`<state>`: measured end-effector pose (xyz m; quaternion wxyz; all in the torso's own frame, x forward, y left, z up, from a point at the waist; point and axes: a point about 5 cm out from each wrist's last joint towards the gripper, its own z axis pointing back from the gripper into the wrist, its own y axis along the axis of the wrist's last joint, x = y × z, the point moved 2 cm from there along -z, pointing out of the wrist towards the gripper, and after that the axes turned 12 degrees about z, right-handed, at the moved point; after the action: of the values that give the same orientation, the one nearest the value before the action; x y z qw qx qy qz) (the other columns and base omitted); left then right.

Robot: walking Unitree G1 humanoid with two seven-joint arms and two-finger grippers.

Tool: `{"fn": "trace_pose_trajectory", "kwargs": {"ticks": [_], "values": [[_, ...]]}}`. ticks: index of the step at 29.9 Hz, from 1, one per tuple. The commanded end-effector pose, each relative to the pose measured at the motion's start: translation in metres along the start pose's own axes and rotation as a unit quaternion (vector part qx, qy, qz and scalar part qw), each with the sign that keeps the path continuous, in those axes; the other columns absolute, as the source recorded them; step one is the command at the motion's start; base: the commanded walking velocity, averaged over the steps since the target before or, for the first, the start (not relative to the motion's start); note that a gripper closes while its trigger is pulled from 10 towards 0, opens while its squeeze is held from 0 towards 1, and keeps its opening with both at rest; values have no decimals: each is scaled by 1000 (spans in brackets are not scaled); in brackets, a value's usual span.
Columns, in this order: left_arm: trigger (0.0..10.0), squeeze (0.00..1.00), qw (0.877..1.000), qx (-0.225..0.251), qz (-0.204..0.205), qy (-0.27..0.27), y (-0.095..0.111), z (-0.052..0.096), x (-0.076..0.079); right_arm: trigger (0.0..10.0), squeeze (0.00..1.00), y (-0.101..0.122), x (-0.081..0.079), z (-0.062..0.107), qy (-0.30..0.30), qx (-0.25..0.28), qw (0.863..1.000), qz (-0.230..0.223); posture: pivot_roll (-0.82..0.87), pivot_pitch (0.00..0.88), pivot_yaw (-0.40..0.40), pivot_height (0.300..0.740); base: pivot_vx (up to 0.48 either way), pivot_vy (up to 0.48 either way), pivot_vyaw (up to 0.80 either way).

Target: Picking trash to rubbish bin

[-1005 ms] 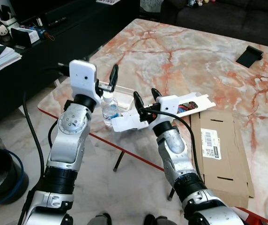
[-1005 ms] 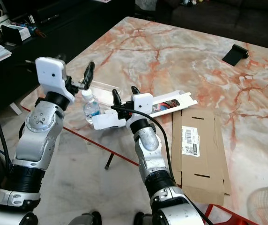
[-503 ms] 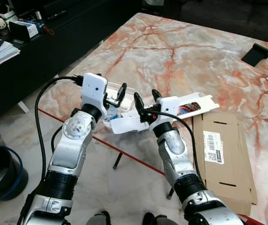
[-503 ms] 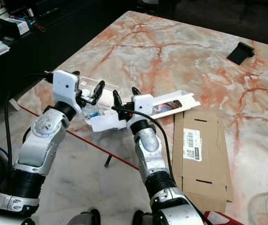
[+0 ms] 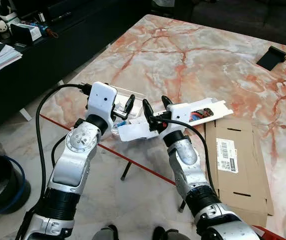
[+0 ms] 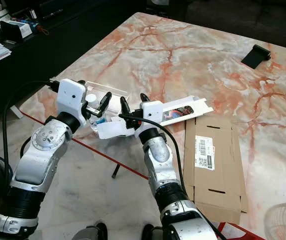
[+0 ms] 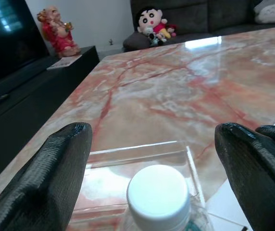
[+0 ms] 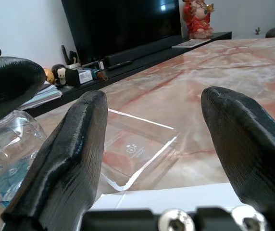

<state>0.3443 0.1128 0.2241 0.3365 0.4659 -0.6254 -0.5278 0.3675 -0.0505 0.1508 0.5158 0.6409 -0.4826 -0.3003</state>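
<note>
Your left gripper point(image 7: 154, 159) is spread wide around the small water bottle point(image 7: 159, 197), whose white cap sits low in the centre of the left wrist view, between the two fingers and not yet touched. The bottle stands at the near left edge of the marble table point(image 5: 193, 60), just in front of a clear plastic tray point(image 8: 137, 149). Bring the fingers lower, to the body under the cap, before you close, so the bottle does not slip or tip.

Your right gripper point(image 5: 154, 106) is also spread and holds nothing; it hovers over the white packaging point(image 5: 133, 131) in the middle of the left eye view.

Compared with one second ago, the left gripper has come down from above the cap to around it.
</note>
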Motion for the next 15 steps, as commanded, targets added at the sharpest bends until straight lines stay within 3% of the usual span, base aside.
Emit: {"fn": "trace_pose_trajectory", "kwargs": {"ticks": [1, 2, 3, 15], "values": [[10000, 0, 1000, -23, -6, 9, -9, 1, -2, 10000, 0, -1, -6, 0, 5, -5, 1000, -7, 142, 180, -8, 740, 0, 0, 0], [10000, 0, 1000, -23, -6, 9, -9, 1, -2, 10000, 0, -1, -6, 0, 5, -5, 1000, -7, 142, 180, -8, 740, 0, 0, 0], [157, 0, 1000, -26, -6, 16, -11, 1, -5, 10000, 0, -2, -6, 0, 5, -6, 1000, -7, 141, 180, -7, 740, 0, 0, 0], [0, 0, 999, -28, -3, 23, -13, 1, -6, 10000, 0, -2, -6, 0, 7, -7, 1000, -7, 140, 181, -8, 740, 0, 0, 0]]}}
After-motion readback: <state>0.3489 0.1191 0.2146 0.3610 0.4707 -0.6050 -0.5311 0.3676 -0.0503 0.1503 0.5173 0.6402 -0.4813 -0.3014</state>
